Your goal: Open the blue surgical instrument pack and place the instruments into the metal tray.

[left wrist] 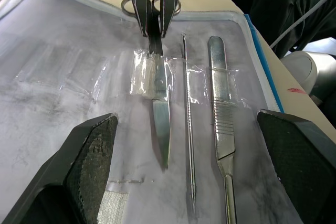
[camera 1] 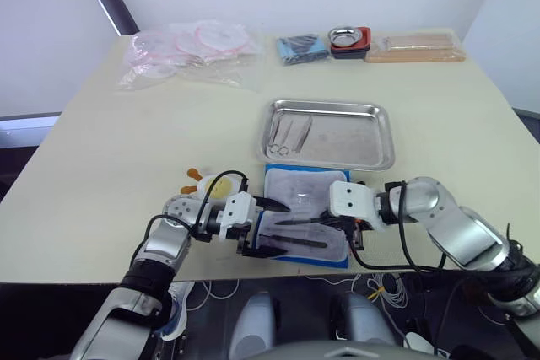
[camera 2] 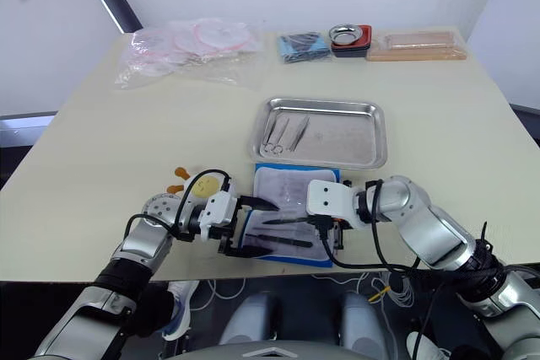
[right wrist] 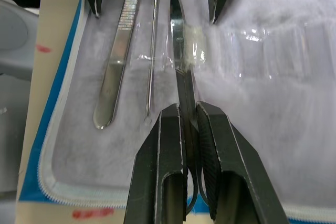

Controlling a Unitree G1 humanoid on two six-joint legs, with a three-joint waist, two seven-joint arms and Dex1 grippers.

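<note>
The blue surgical instrument pack [camera 1: 302, 183] lies open near the table's front edge, pale lining up. On the lining lie scissors [left wrist: 161, 124], a thin probe [left wrist: 189, 129] and a scalpel handle [left wrist: 220, 103], tucked under clear straps. My right gripper [right wrist: 189, 111] is shut on the scissors [right wrist: 178, 51] just ahead of their ring handles, and the blade is still under its strap. My left gripper [left wrist: 186, 119] is open wide over the lining, its fingers [left wrist: 89, 166] straddling all three tools. Behind the pack sits the metal tray [camera 1: 363, 137], holding a few instruments [camera 1: 291, 135] at its left end.
At the back of the table are clear plastic bags [camera 1: 190, 52], a dark-blue bundle [camera 1: 299, 46], a small steel bowl on a red-black base [camera 1: 348, 38] and a tan flat pack [camera 1: 418, 46]. Small yellow and orange items [camera 1: 202, 181] lie left of the pack.
</note>
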